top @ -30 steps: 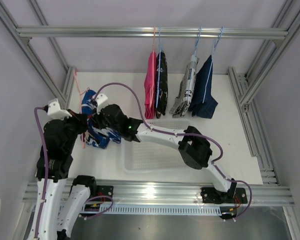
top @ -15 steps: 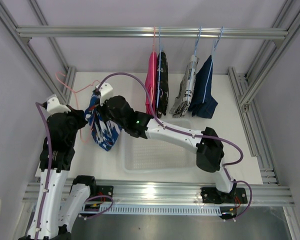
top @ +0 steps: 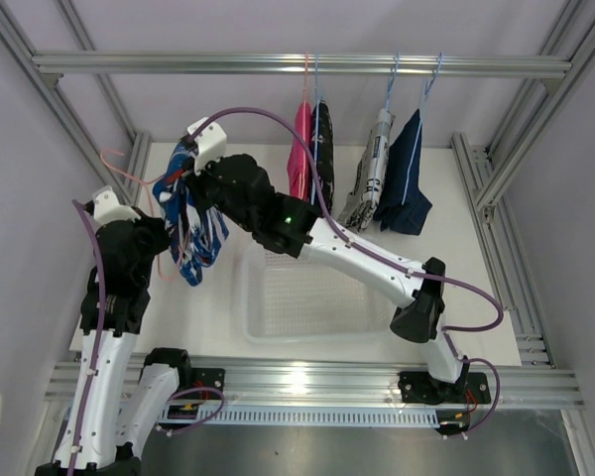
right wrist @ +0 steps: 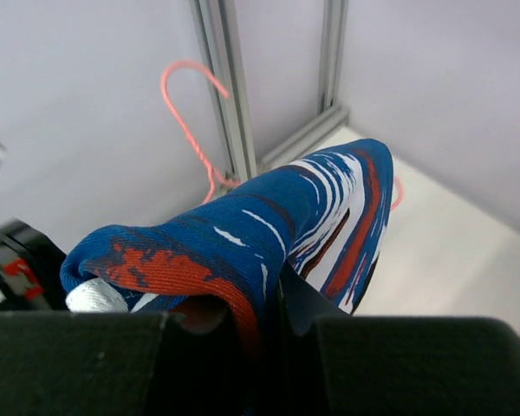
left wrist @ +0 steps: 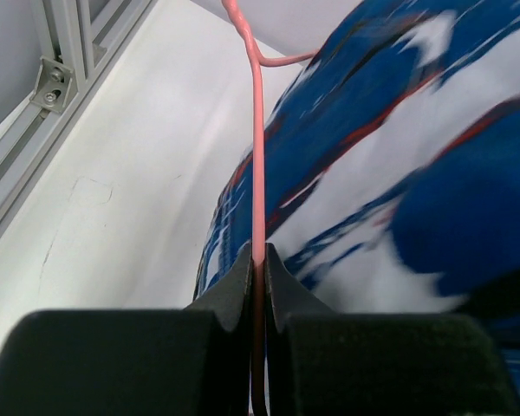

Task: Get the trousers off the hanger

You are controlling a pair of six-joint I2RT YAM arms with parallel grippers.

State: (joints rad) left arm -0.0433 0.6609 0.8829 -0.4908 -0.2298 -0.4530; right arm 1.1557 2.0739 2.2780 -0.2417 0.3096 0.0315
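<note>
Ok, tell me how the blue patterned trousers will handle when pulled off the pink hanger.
Probably floppy: the blue patterned trousers drape in loose folds from the right gripper. Likely light: the thin pink hanger looks unbent.

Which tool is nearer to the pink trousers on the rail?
Right. The right tool, gripping the blue patterned trousers, is left of the pink trousers; the left tool, on the hanger, sits farther left.

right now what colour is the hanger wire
Pink hanger, clearest in the left wrist view.
</note>
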